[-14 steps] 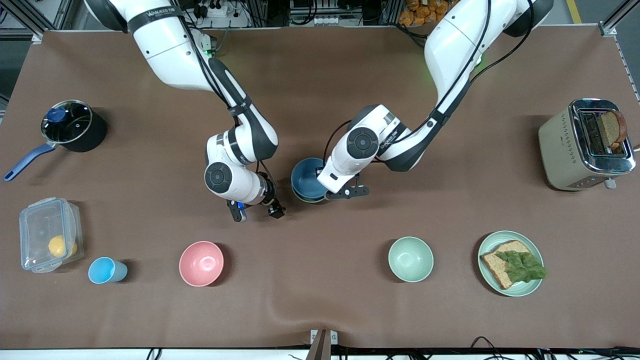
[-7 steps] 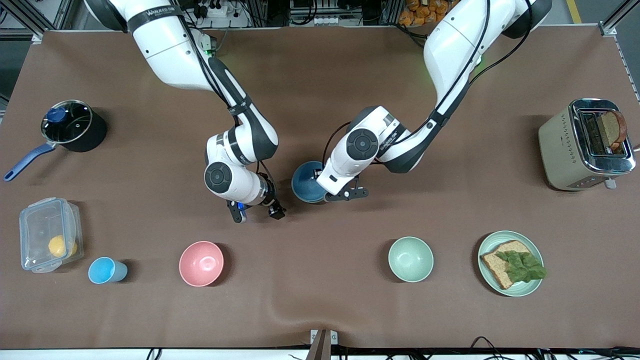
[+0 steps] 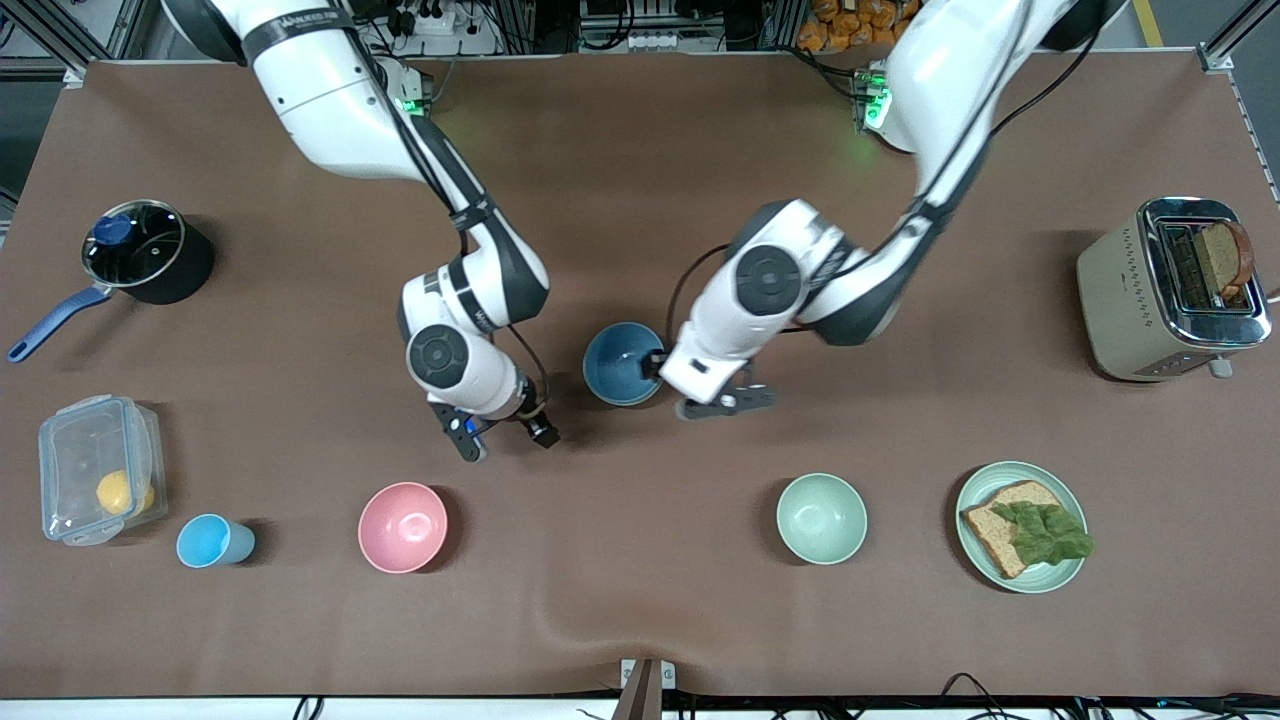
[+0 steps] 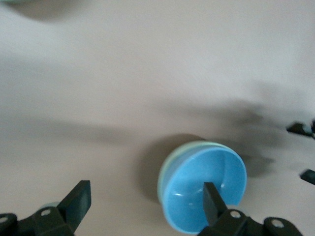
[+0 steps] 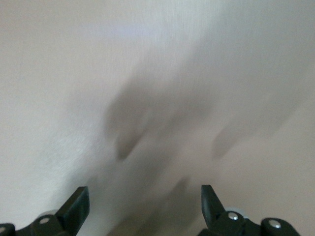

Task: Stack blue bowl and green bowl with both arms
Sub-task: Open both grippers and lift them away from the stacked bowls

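Observation:
The blue bowl sits mid-table, nested in the green bowl, whose sage rim shows around the blue bowl in the left wrist view. My left gripper is open and empty, well above the table beside the stack, toward the left arm's end. One of its fingers overlaps the blue bowl's rim in the left wrist view; the midpoint is over bare table. My right gripper is open and empty over bare table beside the stack, toward the right arm's end, and its wrist view shows only cloth.
Nearer the front camera stand a pink bowl, a paler mint bowl, a light-blue cup, a plate with bread and lettuce, and a clear container. A pot and a toaster stand at the ends.
The left arm has drawn back from the blue bowl toward its own end, leaving the bowl settled in the green one. The right gripper has shifted slightly.

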Motion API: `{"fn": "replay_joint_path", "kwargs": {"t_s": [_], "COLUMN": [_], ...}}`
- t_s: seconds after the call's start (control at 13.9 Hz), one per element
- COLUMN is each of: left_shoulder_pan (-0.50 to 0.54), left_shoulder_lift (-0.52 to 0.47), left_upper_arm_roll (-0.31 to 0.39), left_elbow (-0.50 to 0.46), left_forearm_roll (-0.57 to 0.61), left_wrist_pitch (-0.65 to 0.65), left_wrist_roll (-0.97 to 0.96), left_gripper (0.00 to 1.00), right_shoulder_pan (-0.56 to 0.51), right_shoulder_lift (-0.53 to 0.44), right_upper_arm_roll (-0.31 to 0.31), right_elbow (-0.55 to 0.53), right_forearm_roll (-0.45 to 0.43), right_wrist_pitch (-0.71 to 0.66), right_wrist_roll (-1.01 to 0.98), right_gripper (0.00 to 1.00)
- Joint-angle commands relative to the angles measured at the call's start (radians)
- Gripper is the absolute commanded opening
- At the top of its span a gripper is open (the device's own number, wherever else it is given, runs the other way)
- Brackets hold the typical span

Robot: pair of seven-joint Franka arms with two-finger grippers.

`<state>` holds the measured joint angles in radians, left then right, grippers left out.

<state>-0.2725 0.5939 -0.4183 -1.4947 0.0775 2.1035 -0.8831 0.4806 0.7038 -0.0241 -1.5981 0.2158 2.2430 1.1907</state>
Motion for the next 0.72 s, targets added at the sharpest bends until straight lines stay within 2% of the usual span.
{"fn": "replay_joint_path", "kwargs": {"t_s": [0.0,0.14,0.29,0.43,0.65], "left_shoulder_pan": [0.111,0.194,0.3,0.393,0.479], "left_shoulder_lift": [-0.181,-0.274,-0.354,-0.42,-0.473], "left_upper_arm_roll": [-0.002,-0.002,-0.004,-0.007,-0.01], "left_elbow": [-0.042,-0.042,-0.042,-0.044,-0.042], "left_forearm_roll": [0.021,0.037,0.048,0.039,0.027], "left_wrist_pitch": [-0.196,-0.314,-0.411,-0.471,-0.522], "left_wrist_roll": [0.003,0.068,0.238,0.404,0.532], "left_gripper": [1.0,1.0,1.0,1.0,1.0], "right_shoulder_pan": [-0.1,-0.192,-0.276,-0.335,-0.359], "right_shoulder_lift": [-0.049,-0.088,-0.136,-0.216,-0.386], "right_upper_arm_roll": [0.012,0.012,0.012,0.012,0.012], "right_elbow": [0.018,0.009,-0.012,-0.086,-0.228], "right_forearm_roll": [-0.024,-0.029,-0.068,-0.127,-0.13], "right_wrist_pitch": [-0.15,-0.241,-0.321,-0.327,-0.322], "right_wrist_roll": [-0.207,-0.383,-0.552,-0.673,-0.891], "right_gripper": [1.0,1.0,1.0,1.0,1.0]}}
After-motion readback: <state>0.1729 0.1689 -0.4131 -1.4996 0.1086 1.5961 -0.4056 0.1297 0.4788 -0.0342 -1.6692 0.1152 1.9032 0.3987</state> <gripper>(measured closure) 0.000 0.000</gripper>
